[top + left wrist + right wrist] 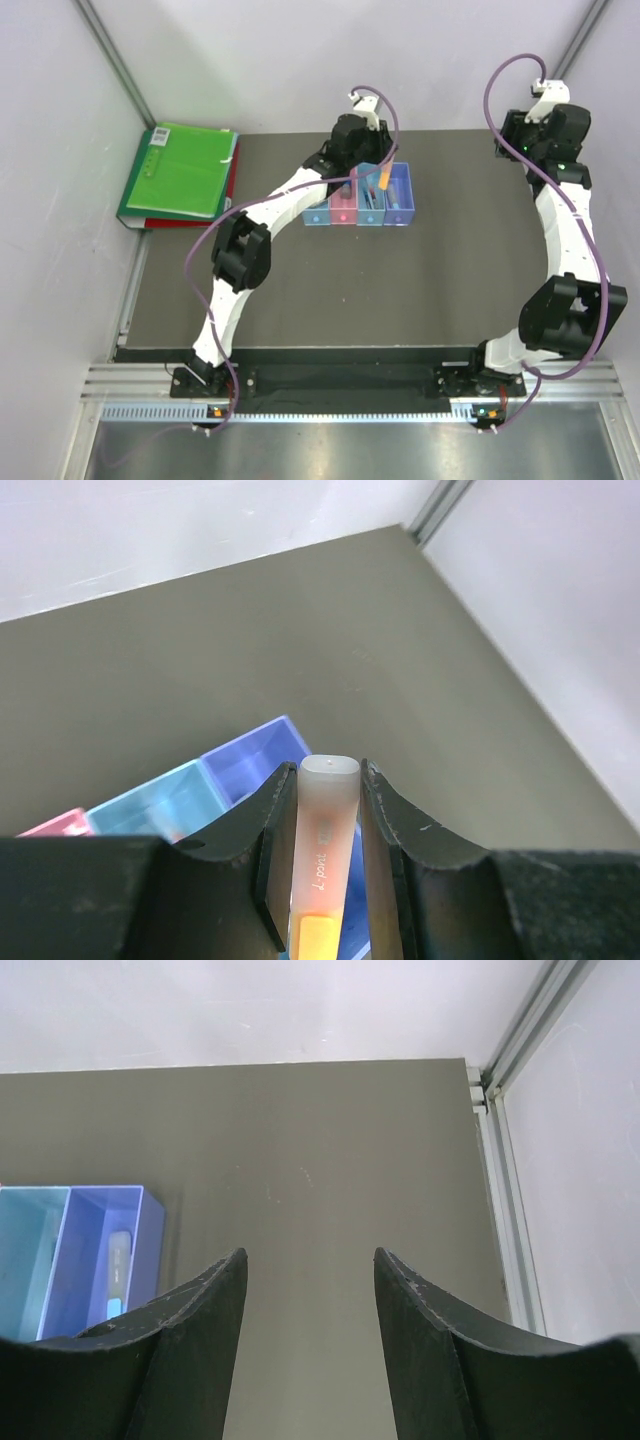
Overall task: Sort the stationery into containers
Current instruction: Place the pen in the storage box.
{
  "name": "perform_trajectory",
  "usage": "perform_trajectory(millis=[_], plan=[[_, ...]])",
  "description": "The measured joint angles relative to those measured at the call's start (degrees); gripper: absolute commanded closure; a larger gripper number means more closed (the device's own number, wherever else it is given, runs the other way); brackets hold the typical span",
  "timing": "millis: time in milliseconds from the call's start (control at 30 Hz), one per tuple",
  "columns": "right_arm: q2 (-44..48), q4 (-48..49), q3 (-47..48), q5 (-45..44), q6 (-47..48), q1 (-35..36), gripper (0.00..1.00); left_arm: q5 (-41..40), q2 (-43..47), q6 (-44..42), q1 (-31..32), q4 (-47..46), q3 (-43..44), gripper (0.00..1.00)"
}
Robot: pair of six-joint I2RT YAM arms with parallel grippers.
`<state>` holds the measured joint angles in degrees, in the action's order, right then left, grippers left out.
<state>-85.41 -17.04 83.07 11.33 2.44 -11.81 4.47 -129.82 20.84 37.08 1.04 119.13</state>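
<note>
My left gripper (328, 772) is shut on the orange-pink flat stick (322, 825) and holds it upright over the row of containers. In the top view the stick (383, 179) hangs above the second light blue bin (371, 206), next to the purple bin (399, 197). The pink bin (343, 208) and the first light blue bin (317, 214) lie to their left. A grey flat stick (118, 1268) lies in the purple bin (148, 1230). My right gripper (310, 1260) is open and empty, raised at the table's far right (512, 137).
A big green folder (180, 170) lies on a red one at the table's far left corner. A metal rail (497, 1160) runs along the table's right edge. White walls close the back and sides.
</note>
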Motion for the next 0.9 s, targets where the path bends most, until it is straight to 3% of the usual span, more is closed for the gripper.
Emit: perform_trajectory(millis=[333, 767, 867, 900], plan=[[-1.09, -0.39, 0.66, -0.11, 0.37, 0.0, 0.46, 4.35, -4.11, 7.85, -0.13, -13.57, -4.35, 1.0], [-1.25, -0.35, 0.66, 0.24, 0.35, 0.0, 0.46, 3.61, -7.74, 7.87, -0.13, -17.35, -5.7, 1.0], [-1.49, -0.35, 0.66, 0.37, 0.31, 0.0, 0.46, 3.41, -7.74, 7.72, -0.13, -17.73, -6.14, 0.96], [-1.51, -0.35, 0.66, 0.42, 0.31, 0.0, 0.46, 3.41, -7.74, 7.72, -0.13, -17.77, -6.4, 0.89]])
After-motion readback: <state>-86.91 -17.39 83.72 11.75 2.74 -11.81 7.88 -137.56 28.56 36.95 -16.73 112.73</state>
